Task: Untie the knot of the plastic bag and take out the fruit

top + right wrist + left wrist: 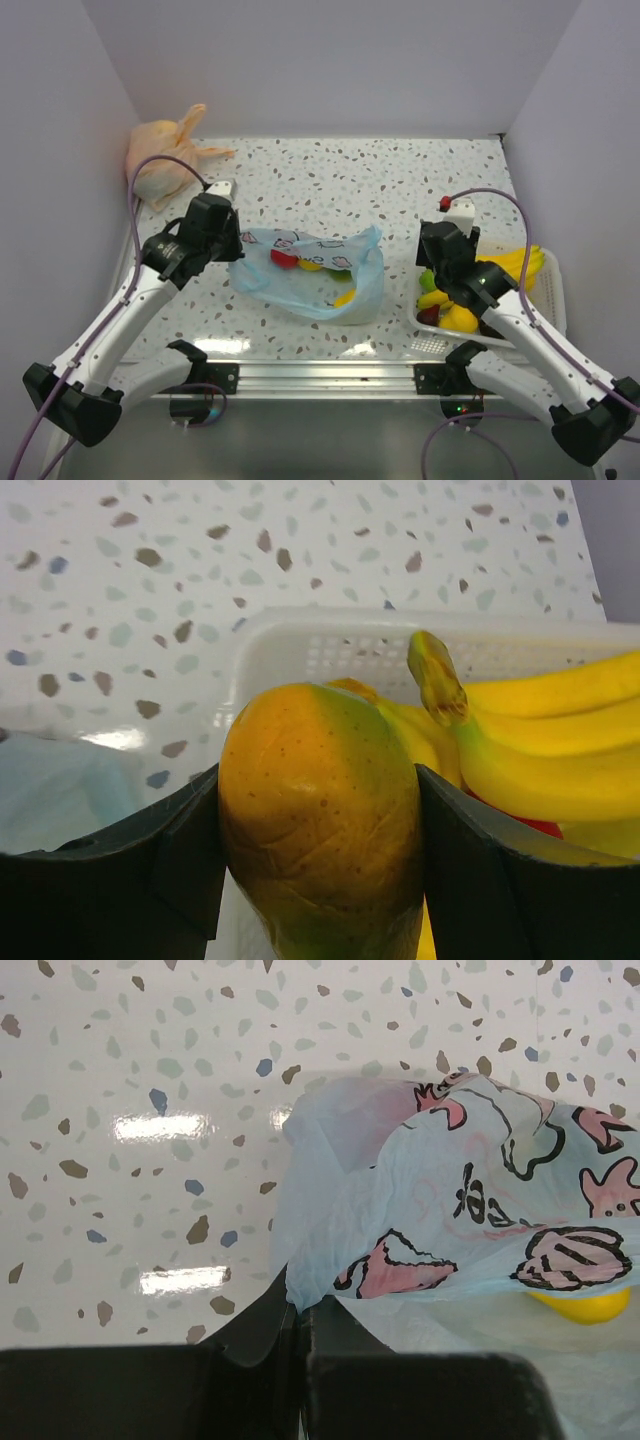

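Observation:
The light blue plastic bag [315, 275] lies open in the middle of the table, with a red fruit [284, 259] and yellow fruits [345, 297] inside. No knot shows. My left gripper [238, 245] is shut on the bag's left edge; in the left wrist view [298, 1305] the plastic [450, 1200] is pinched between the jaws, with a yellow fruit [585, 1305] under it. My right gripper [441, 249] grips an orange-green mango [320, 820] and holds it over the white basket [330, 645], next to the bananas [540, 740].
The white basket [552, 290] at the right holds bananas [515, 265] and other fruit. A tied peach-orange bag [165, 155] sits at the back left corner. Walls close the table on three sides.

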Action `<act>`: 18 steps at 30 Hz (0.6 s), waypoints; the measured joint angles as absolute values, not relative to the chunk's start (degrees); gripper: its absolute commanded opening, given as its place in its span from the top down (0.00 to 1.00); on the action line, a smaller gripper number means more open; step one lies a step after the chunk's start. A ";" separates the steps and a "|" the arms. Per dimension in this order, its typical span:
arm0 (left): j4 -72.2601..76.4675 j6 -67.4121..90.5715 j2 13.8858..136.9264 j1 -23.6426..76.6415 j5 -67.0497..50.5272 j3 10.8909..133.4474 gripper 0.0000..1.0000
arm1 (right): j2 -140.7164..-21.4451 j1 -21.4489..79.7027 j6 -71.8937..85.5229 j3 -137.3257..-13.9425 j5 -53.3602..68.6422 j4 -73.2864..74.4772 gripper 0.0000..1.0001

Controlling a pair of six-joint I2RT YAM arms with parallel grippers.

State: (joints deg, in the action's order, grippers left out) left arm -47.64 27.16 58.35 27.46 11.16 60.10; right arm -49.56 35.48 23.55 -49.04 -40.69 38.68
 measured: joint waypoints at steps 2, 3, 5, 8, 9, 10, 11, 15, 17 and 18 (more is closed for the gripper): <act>-47.59 26.92 57.89 27.46 10.94 60.05 1.00 | -50.17 31.92 24.32 -45.89 -39.53 38.61 0.59; -47.46 26.83 57.58 27.46 10.83 59.88 1.00 | -50.43 30.20 24.58 -44.56 -38.98 38.61 0.44; -47.22 26.76 56.93 27.46 10.63 59.16 1.00 | -51.05 27.70 25.23 -43.00 -37.65 38.57 0.07; -47.27 26.79 56.34 27.46 10.20 58.13 1.00 | -51.75 26.79 25.63 -42.96 -36.40 38.22 0.01; -47.18 26.79 56.25 27.46 10.00 57.91 1.00 | -52.03 26.76 25.47 -43.27 -35.83 38.22 0.01; -47.16 26.79 56.18 27.46 9.72 57.69 1.00 | -52.27 26.76 25.34 -43.88 -34.96 38.17 0.01; -47.00 26.79 56.05 27.46 9.50 57.39 1.00 | -52.60 26.76 24.93 -44.71 -34.26 38.24 0.01; -46.50 26.81 55.83 27.46 8.67 56.75 1.00 | -53.69 26.63 22.87 -50.57 -28.01 38.28 0.01; -46.17 26.81 55.81 27.46 8.16 56.49 1.00 | -53.65 26.61 21.74 -53.80 -23.14 38.06 0.01; -46.09 26.81 55.81 27.46 7.97 56.38 1.00 | -53.65 26.61 21.06 -56.18 -19.88 37.93 0.01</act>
State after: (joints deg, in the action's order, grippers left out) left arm -46.09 26.81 55.81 27.46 7.97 56.38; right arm -53.65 26.61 21.06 -56.18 -19.88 37.93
